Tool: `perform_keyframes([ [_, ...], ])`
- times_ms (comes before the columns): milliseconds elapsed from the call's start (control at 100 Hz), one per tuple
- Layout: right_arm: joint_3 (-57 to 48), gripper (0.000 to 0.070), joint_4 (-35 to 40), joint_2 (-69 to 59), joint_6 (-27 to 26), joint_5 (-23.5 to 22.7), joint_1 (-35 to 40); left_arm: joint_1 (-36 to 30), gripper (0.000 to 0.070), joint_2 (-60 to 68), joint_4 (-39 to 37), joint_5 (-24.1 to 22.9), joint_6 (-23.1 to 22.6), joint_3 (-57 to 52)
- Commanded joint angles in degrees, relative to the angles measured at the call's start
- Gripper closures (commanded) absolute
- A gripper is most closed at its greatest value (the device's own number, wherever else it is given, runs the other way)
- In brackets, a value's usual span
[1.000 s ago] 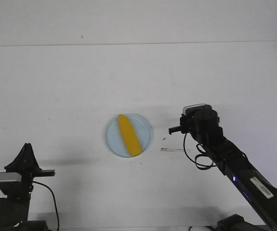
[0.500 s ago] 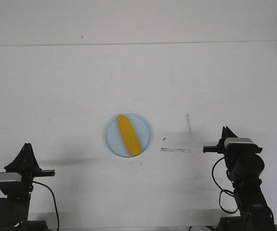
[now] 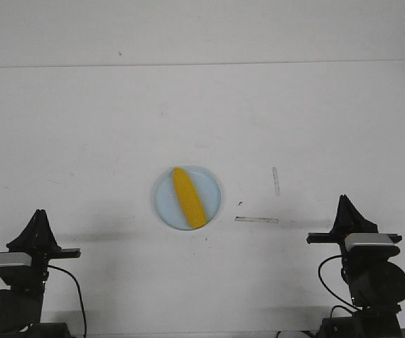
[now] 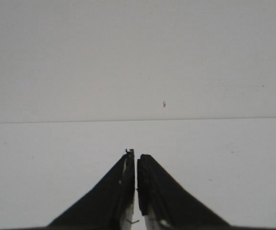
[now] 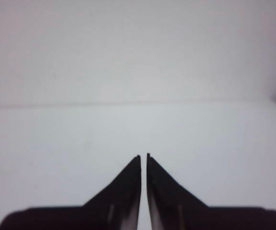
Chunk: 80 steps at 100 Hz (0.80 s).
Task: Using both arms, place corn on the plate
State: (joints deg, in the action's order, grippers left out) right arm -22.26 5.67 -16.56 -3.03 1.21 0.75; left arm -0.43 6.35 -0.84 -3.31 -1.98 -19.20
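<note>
A yellow-orange corn (image 3: pixel 188 198) lies across the pale blue plate (image 3: pixel 212 191) in the middle of the white table, pointed end toward the far side. My left gripper (image 3: pixel 39 215) is folded back at the near left edge, far from the plate, shut with nothing in it (image 4: pixel 136 154). At the near right edge my right gripper (image 3: pixel 344 202) is likewise folded back and shut on nothing (image 5: pixel 143 155). Neither wrist view shows the corn, only bare table, wall and a sliver of the plate's edge.
Two thin pale strips lie on the table right of the plate, one (image 3: pixel 256 220) flat along the near side and one (image 3: pixel 275 181) pointing away. A small dark speck (image 3: pixel 240 203) sits between plate and strips.
My right arm has drawn back from beside the plate to the near right edge and folded upright. The corn, the plate and the left arm have not moved.
</note>
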Motion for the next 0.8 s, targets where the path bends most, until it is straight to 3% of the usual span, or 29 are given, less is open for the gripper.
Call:
perform_keyframes([
  [0,-0.2,0.0681,-0.5,0.9,-0.2,-0.1,0.1,0.1,0.0699,-0.1,-0.7,-0.3,0.3,-0.3],
  [790,-0.2,0.0681,-0.6,2.8,-0.1,0.3,0.1,0.1,0.0699,-0.1,-0.7,-0.3,0.3,-0.3],
])
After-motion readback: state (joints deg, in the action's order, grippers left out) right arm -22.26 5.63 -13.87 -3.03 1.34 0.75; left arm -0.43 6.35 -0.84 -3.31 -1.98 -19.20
